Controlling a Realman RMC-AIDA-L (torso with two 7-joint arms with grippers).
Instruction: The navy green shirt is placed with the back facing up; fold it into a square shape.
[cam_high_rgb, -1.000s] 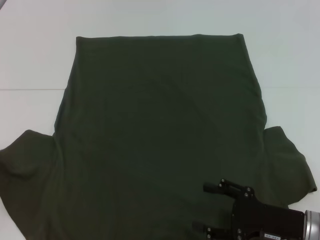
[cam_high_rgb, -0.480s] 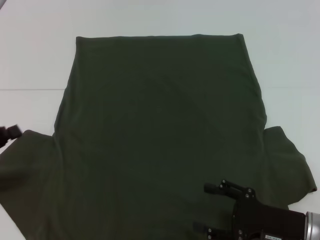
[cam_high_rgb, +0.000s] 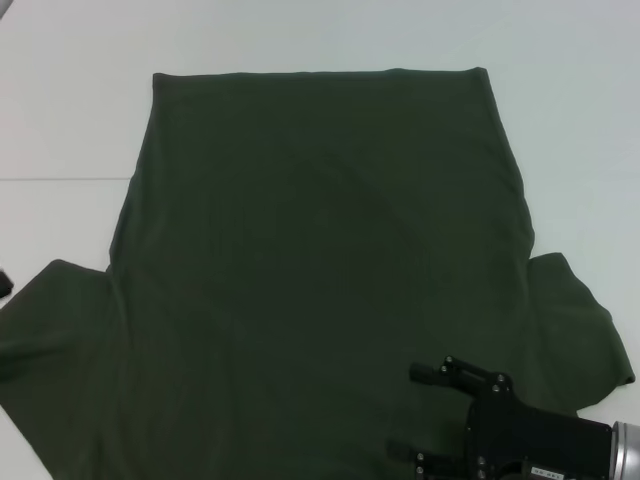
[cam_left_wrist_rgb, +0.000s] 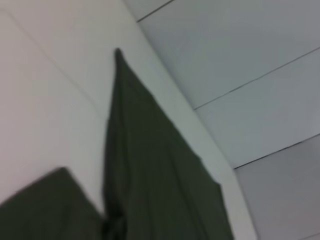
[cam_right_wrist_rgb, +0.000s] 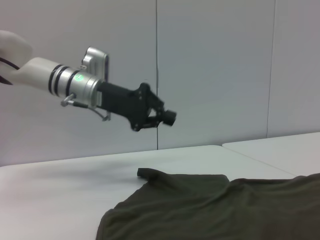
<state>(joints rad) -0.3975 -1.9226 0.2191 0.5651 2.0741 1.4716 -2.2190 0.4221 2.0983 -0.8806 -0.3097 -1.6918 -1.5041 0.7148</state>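
- The navy green shirt (cam_high_rgb: 320, 270) lay spread flat on the white counter (cam_high_rgb: 70, 110), plain side up, its straight hem at the far edge and both short sleeves fanned out toward the robot.
- The right claw (cam_high_rgb: 415, 415) hung low over the near right part of the shirt, its two black fingers (cam_high_rgb: 428, 374) parted wide with bare cloth showing between them.
- The left claw (cam_right_wrist_rgb: 167, 118) was raised in the air above the counter, off the shirt's left sleeve (cam_right_wrist_rgb: 155, 176) and touching nothing; in the head view only a dark sliver of it showed at the left edge.
- Its fingers looked drawn close together at the tip, holding nothing.
- The left wrist view showed the shirt (cam_left_wrist_rgb: 150, 170) lying against the pale counter (cam_left_wrist_rgb: 45, 115).
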